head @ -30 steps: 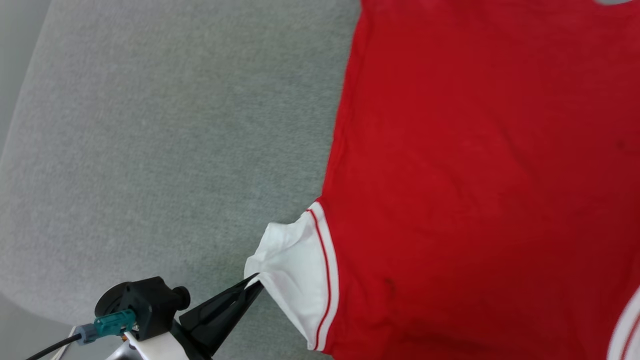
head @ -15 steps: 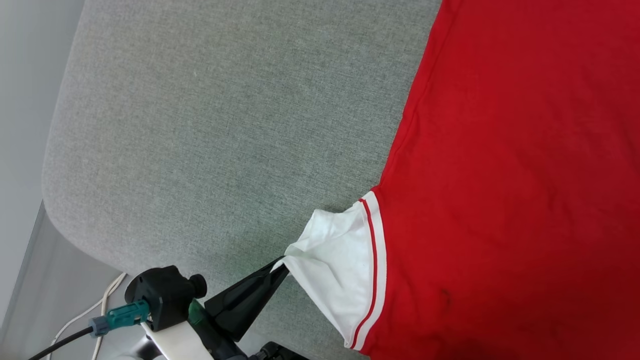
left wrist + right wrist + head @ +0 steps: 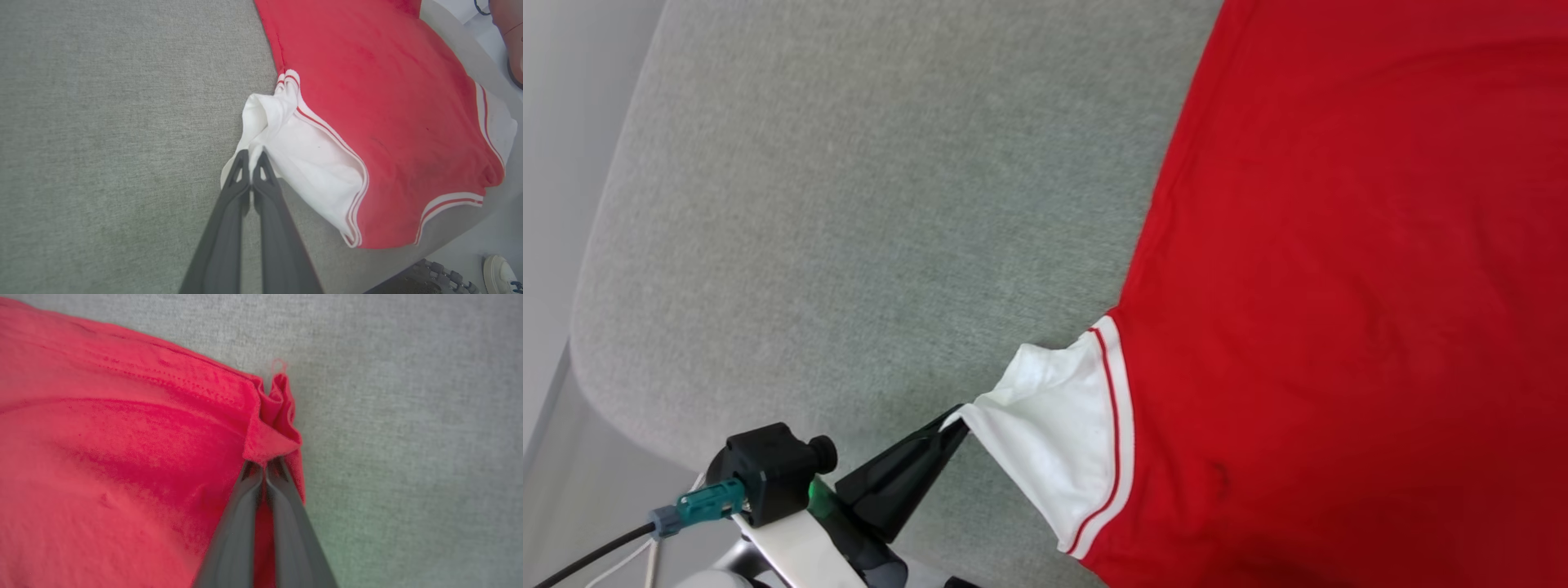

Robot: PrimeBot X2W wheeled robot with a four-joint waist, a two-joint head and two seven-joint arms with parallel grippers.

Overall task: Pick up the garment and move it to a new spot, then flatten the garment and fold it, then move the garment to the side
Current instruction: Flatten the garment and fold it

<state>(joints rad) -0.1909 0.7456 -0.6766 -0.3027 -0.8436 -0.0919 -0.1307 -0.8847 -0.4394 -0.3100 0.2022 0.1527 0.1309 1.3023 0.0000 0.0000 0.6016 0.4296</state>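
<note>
The red garment (image 3: 1339, 269) lies spread on the grey fabric surface (image 3: 849, 204), plain side up, its lettering hidden. Its white sleeve (image 3: 1058, 433) with red-striped trim points toward my left gripper (image 3: 956, 418), which is shut on the sleeve's edge. In the left wrist view the garment (image 3: 380, 98) stretches away up and right, and the left gripper (image 3: 253, 157) pinches the bunched white sleeve (image 3: 302, 159). In the right wrist view my right gripper (image 3: 264, 463) is shut on a puckered red corner of the garment (image 3: 122, 457).
The grey surface's rounded edge (image 3: 605, 384) drops to a pale floor at the left, with a cable (image 3: 629, 559) below. In the left wrist view a shoe (image 3: 500, 269) and a dark wheeled base (image 3: 425, 277) sit past the surface's edge.
The head camera has shifted, first sliding the scene right, then slightly back left. My left gripper keeps its hold on the white sleeve, which now looks pulled a little tauter.
</note>
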